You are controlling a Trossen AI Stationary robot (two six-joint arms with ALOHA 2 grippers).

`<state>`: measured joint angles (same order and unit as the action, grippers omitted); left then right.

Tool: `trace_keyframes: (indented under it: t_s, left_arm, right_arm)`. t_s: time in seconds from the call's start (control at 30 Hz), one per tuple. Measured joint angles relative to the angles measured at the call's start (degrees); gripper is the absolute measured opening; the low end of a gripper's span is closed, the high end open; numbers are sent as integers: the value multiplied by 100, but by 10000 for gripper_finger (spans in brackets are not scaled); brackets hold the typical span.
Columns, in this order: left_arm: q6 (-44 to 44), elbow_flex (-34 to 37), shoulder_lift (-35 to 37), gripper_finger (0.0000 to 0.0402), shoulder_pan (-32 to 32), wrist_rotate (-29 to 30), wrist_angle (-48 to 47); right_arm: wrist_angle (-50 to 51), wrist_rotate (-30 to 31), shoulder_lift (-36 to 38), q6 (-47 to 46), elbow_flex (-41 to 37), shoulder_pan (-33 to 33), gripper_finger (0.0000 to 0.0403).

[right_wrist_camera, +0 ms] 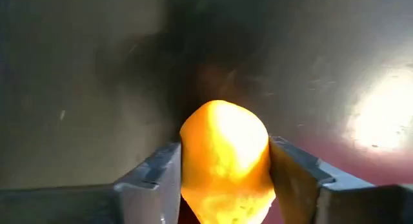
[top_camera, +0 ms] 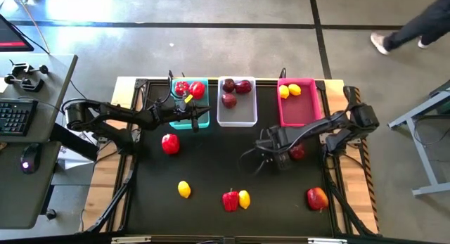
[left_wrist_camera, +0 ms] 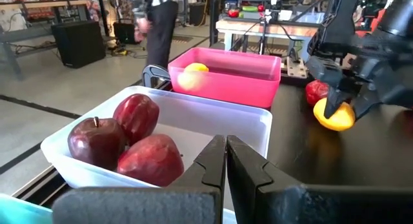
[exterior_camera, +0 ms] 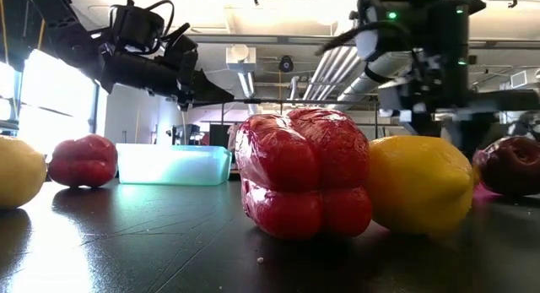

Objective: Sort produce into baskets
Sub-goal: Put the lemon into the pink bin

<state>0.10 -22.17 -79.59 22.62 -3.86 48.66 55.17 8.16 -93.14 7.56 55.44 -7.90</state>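
While the left gripper [left_wrist_camera: 226, 161] hung pressed together over the teal plastic bin [top_camera: 200, 119], the right gripper [right_wrist_camera: 224, 179] pinched a bright yellow lemon [right_wrist_camera: 224, 156] above the black table [top_camera: 211, 167], near the pink plastic bin [top_camera: 299, 110].

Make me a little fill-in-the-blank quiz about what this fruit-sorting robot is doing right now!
1. The right gripper is closing on a ____.
2. The white bin holds three dark ____ fruits.
3. The two lemons already sorted lie in the ____ bin.
4. The left gripper, shut and empty, hovers beside the ____ bin.

Missing words: lemon; maroon; pink; teal
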Motion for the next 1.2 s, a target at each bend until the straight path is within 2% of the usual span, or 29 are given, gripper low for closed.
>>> trace_keyframes:
  t_s: [0.1,0.3,0.4,0.57,0.63,0.73,0.8,0.9,1.0,1.07,1.2]
  left_arm:
    - [7,0,0,0,0,0,0]
    - [11,0,0,0,1,4,0]
    - [11,0,0,0,-1,6,2]
    - [11,0,0,0,0,9,2]
    - [11,0,0,0,-1,9,2]
    - [11,0,0,0,-1,9,1]
    - [11,0,0,0,1,10,-26]
    - [11,0,0,0,1,9,-96]
    - [11,0,0,0,1,9,-137]
    - [11,0,0,0,1,9,-135]
    - [11,0,0,0,1,9,-134]
  right_arm:
    - [-181,-63,265,-248,2,289,156]
    - [-293,-89,998,-670,9,1253,161]
    - [-157,175,1282,-1103,11,2046,158]
    - [-184,-377,1447,-2338,46,3562,158]
    - [-338,-671,1435,-2566,46,4102,159]
    - [-931,-493,1405,-2522,52,4790,158]
    - [-1154,-795,1467,-2364,27,4998,158]
    - [-1435,-1562,1418,-2316,27,5132,158]
    - [-1351,-1770,1439,-2247,337,5213,157]
    - [-1003,-1628,1442,-2135,584,5293,157]
    - [-458,-357,1449,-2001,1094,5583,157]
